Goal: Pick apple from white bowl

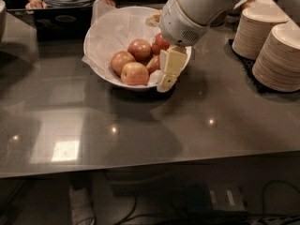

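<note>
Claw (165, 81) low at front-right rim of white bowl (105, 36), just beside apples (134, 73); it is open and grips nothing. Bowl sits on desk (140, 125), paper-lined.

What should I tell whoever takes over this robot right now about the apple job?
Gripper: low at the near right rim of the white bowl, right beside the apples. It is open and grips none.
Things: the bowl sits on the grey table, lined with paper, with several apples in it. Plate stacks stand to the right.
Done: the gripper is at the bowl.
Left: no apple is out yet. Probably close on one next to the gripper, then lift it clear.
</note>
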